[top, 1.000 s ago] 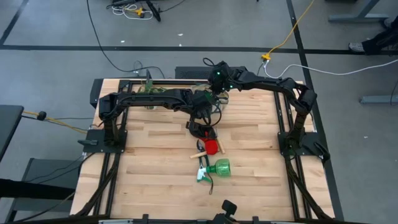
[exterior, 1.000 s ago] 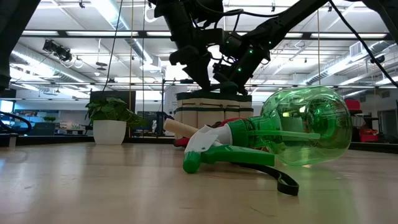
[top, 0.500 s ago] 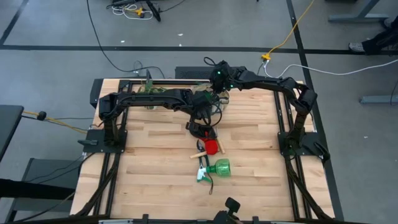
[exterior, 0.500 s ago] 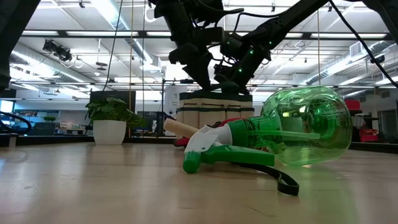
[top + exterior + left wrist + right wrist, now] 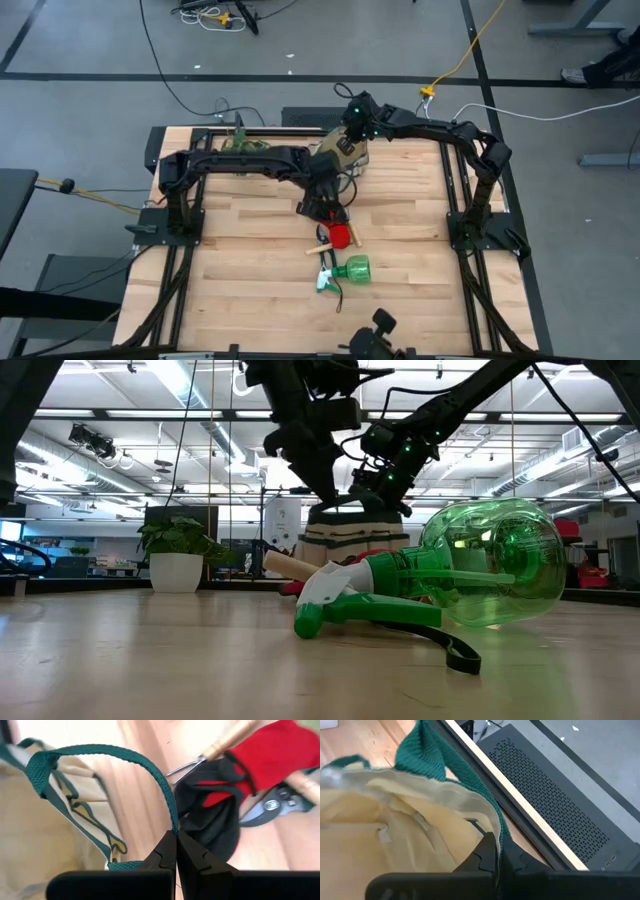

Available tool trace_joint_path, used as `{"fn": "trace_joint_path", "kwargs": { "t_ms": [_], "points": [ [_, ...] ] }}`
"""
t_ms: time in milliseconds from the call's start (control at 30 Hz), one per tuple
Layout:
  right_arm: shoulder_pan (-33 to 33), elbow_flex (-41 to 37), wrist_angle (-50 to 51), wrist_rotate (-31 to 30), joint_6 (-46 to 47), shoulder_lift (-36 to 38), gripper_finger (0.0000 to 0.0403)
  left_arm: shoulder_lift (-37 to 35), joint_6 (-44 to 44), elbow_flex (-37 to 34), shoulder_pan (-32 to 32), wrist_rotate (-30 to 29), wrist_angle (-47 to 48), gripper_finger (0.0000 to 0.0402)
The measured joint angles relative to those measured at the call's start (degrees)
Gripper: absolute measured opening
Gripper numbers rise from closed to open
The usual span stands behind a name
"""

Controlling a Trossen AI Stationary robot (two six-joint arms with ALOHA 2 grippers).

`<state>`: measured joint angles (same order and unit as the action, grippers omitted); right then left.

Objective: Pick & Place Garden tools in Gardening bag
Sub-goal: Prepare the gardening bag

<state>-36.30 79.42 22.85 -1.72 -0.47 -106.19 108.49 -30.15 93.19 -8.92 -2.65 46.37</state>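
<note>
The beige gardening bag (image 5: 338, 150) with green trim stands at the table's far middle, also seen as the bag (image 5: 350, 538). My left gripper (image 5: 176, 845) is shut on its near loop handle. My right gripper (image 5: 497, 847) is shut at its far rim. Just nearer lie the red-and-black gloves (image 5: 210, 820), the wooden-handled tools, and the pruning shears (image 5: 275, 805). The green spray bottle (image 5: 450, 575) lies on its side closer to the near edge. My left gripper pinches the green loop handle's strap (image 5: 172, 822) between its two fingers, slanting down from the table's left. The strap arches up from the fingers and back down to the bag's wall. My right gripper pinches the bag's far rim at its green trim (image 5: 501, 827), slanting down from the far right; the beige lining (image 5: 395, 835) opens out beside the fingers. The bag's base rests on the table.
A potted plant (image 5: 180, 555) stands at the table's far left. The metal frame rail (image 5: 520, 815) runs along the far edge just behind the bag. Bare wood lies to the left and right of the tools (image 5: 240, 270).
My right gripper has gone a little toward the far right edge with the rim. The bag's beige top now shows between the two arms in the high view. In the low view its top stands narrower and higher than before.
</note>
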Motion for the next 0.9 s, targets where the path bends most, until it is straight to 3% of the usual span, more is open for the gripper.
{"fn": "trace_joint_path", "kwargs": {
  "t_ms": [733, 900],
  "points": [
    [-1.96, 0.0, -0.96, -0.79, 3.02, 0.0, 0.0, 0.0, 0.66, 0.0, 5.82, 2.74, 0.99, 0.0002],
    [-2.05, 0.0, -0.98, -1.06, 3.02, 0.0, 0.0, 0.0, 0.96, 0.01, 5.88, 5.8, 0.9, 0.0002]
  ]
}}
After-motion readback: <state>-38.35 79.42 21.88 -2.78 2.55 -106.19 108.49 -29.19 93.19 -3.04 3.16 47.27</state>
